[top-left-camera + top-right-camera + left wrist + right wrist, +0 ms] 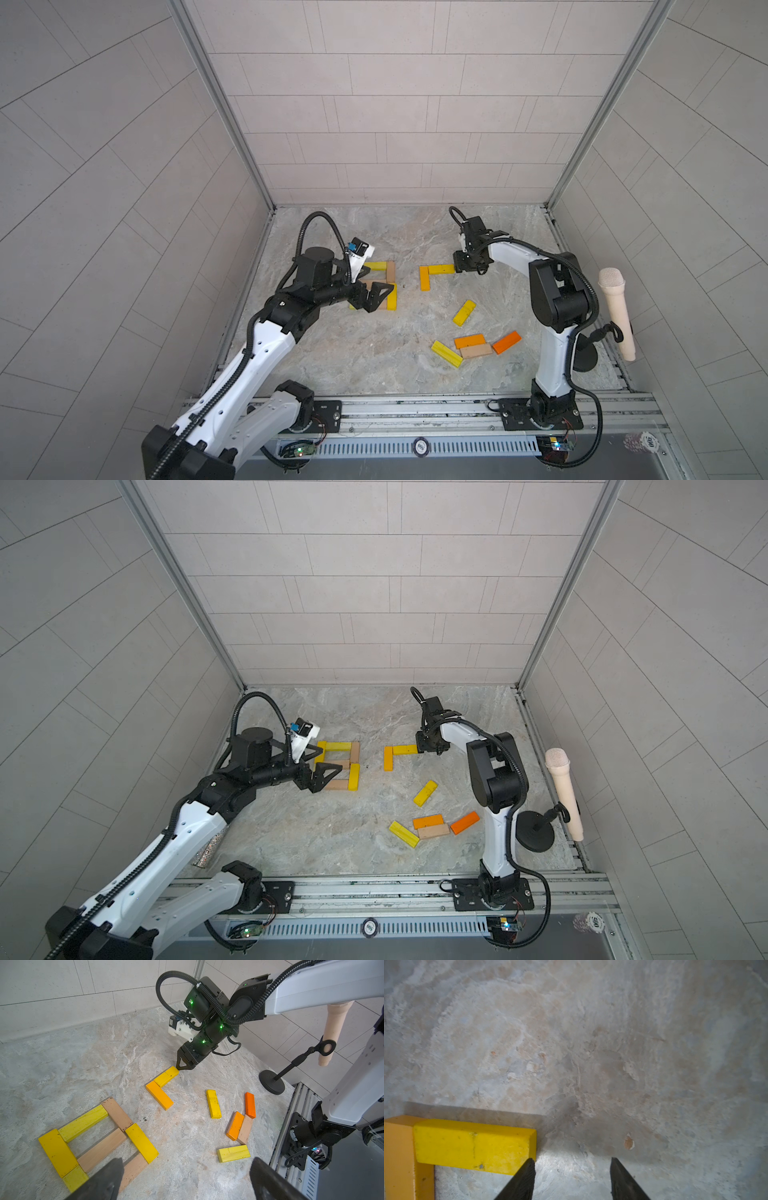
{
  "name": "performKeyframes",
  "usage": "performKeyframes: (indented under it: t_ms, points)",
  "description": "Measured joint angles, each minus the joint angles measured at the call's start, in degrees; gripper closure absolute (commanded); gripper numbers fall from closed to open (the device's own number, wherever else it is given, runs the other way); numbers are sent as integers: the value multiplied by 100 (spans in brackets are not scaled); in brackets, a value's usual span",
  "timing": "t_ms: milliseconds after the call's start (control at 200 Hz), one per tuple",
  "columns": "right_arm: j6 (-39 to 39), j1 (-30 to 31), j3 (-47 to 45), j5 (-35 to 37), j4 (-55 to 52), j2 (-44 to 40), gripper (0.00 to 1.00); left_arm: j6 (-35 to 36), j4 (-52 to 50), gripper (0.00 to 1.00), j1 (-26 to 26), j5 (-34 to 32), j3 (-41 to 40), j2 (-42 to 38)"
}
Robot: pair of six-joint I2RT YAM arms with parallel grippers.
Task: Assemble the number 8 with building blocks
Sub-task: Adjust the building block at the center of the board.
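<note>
At the left of the surface (365, 357) the number 8 (101, 1148) lies whole, and the left fingers (108, 1178), spread wide and empty, hover over its near right corner, so a dip or swing of that arm could knock the bars out of line. Right of it, the right fingers (521, 1180) stand partly open, gripping nothing, one tip at the right end of a yellow bar (473, 1145); a stray nudge there would likely skew it off the orange bar (398, 1157) it corners with.
</note>
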Motion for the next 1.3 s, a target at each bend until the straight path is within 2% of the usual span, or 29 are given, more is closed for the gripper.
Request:
performKeyframes:
  t_ms: [480,655,776,1086,1301]
  points:
    - [9,26,-33,7,13,-4,40,0,0,0,0,0,0,0]
    - [90,28,-474,42,105,-234,40,-2,-2,0,0,0,2,0]
    - [205,83,-1010,59,184,-734,40,-9,0,0,0,2,0,0]
    - [525,485,-2389,66,391,-2415,31,-15,0,0,0,9,0,-22]
    - [883,957,-3377,225,332,-3303,31,-17,0,0,0,9,0,-85]
